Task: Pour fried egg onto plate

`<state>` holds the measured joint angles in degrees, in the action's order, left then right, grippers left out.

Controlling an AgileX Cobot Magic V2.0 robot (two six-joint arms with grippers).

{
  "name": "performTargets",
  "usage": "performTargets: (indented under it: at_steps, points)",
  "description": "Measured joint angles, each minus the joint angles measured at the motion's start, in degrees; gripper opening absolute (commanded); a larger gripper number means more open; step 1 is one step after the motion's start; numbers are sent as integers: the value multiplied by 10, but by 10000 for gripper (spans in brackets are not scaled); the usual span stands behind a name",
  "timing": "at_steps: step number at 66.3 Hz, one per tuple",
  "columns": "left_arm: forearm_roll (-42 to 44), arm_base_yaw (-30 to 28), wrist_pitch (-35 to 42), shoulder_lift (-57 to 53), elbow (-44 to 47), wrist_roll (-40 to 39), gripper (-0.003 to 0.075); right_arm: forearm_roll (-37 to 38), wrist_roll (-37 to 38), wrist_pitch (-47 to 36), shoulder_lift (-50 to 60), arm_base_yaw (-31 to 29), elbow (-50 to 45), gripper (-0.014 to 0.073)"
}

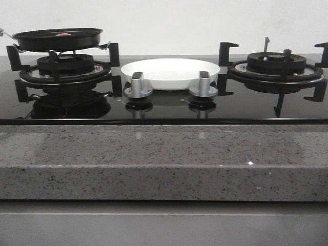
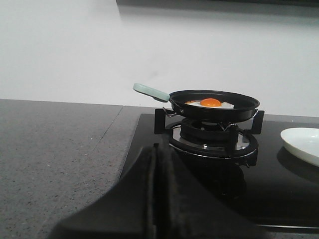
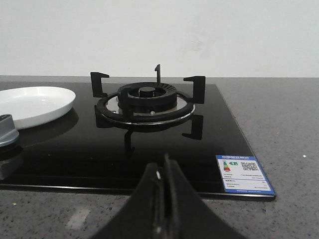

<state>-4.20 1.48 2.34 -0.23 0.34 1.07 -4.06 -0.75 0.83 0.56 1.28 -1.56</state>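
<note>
A black glass hob (image 1: 164, 105) set into a speckled grey stone counter (image 1: 164, 154) is shown from the front. On the left burner (image 1: 65, 66) a black frying pan (image 1: 59, 39) is supported by the pan rests; its pale green handle (image 2: 151, 92) is directed to the far left, as seen in the left wrist view. The fried egg (image 2: 210, 103) is seen lying flat inside the pan, yolk upward, white with an orange centre; from the front only a small orange trace (image 1: 63, 34) is visible above the pan's rim. The plate (image 1: 170, 72), white and shallow, is placed on the glass between the two burners, just behind the two grey control knobs (image 1: 138, 86) (image 1: 203, 86), and is apart from the pan. The right burner (image 1: 277, 64) is shown bare. A blue and white label (image 3: 244, 174) is fixed to the near right corner of the glass.

Neither arm is seen in the front view. In the left wrist view the left gripper (image 2: 157, 184) is shown with its black fingers pressed together, nothing between them, held near the counter's front and well apart from the pan. In the right wrist view the right gripper (image 3: 163, 196) is likewise shown with fingers together and empty, near the front edge before the right burner.
</note>
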Motion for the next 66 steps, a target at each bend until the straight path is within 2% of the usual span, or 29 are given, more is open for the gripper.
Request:
performTargets:
  at_steps: [66]
  points:
    - [0, 0, 5, 0, 0, 0, -20, 0, 0, -15, 0, 0, 0, -111]
